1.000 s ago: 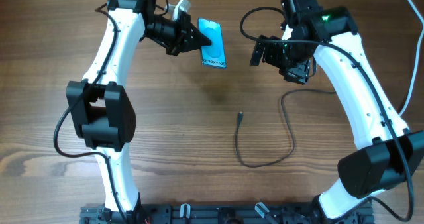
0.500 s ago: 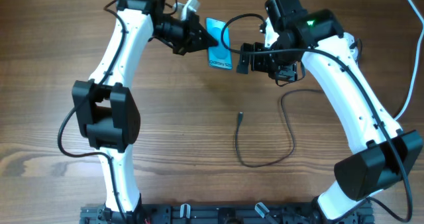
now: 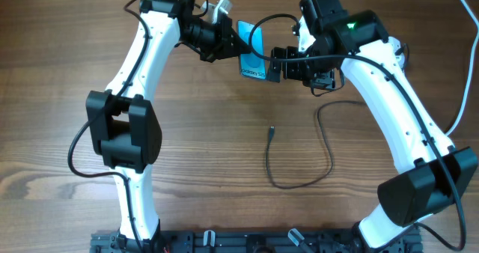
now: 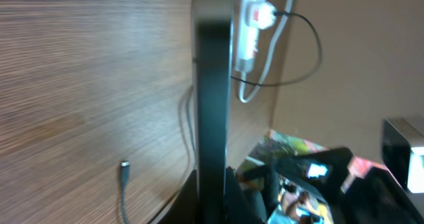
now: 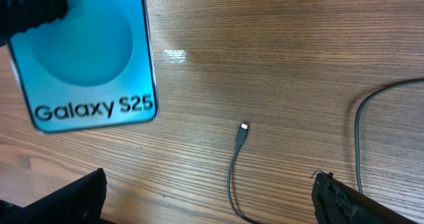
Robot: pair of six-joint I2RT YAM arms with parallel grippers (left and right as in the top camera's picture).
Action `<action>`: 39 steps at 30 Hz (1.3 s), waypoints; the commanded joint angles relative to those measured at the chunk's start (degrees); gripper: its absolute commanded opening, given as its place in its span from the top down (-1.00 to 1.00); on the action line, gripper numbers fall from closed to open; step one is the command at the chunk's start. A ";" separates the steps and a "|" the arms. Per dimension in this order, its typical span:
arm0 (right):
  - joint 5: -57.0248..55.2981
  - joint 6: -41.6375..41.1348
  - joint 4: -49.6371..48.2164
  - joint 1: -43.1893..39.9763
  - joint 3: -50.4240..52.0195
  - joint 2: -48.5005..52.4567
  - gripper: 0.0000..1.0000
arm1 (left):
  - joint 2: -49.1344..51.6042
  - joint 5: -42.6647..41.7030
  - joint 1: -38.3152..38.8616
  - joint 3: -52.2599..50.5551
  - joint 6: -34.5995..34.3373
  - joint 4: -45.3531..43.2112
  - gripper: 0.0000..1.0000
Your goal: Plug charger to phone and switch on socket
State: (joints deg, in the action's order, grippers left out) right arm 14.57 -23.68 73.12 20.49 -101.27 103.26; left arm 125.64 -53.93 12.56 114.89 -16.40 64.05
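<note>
The left fingers [image 3: 228,45] pinch the phone [image 3: 252,51] tight, presenting its lower end to the right fingers [image 5: 69,201], which are spread wide and empty. The charger [image 3: 271,132] lies loose on the worktop [image 3: 224,148], probably next to be picked up.

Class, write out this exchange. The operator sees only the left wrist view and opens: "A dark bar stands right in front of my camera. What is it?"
Observer: It is the phone, edge-on to you. The right wrist view shows its turquoise face reading Galaxy S25.
Operator: Where is the other arm?
Observer: The right claw is open, close by the phone's text end, not gripping it.
Operator: And the charger tip I see?
Observer: It lies loose on the table, well apart from the phone and the right claw.
</note>
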 commanded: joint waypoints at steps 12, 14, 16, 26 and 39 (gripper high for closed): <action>0.57 -0.52 -0.63 0.15 0.52 -1.42 -0.99 | -1.90 2.43 -4.20 0.28 -2.47 -0.24 0.92; 0.57 -0.50 -0.72 0.13 0.52 -1.42 -0.99 | -1.90 2.58 -4.66 0.28 -2.49 -0.22 0.92; 0.55 -0.50 -0.72 0.15 0.52 -1.42 -0.99 | -1.90 2.86 -5.16 0.28 -2.47 -0.20 0.92; 0.55 -3.50 -1.77 0.42 0.52 -1.42 -0.99 | -1.90 3.04 -6.78 0.28 -2.45 -0.20 0.92; 0.55 -3.48 -4.02 2.60 0.52 -1.42 -0.99 | -1.90 3.30 -9.88 0.28 -2.47 1.07 0.92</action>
State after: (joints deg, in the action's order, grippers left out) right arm 14.59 -26.76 69.30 23.00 -101.27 103.26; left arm 125.64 -49.76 3.07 114.89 -18.76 65.10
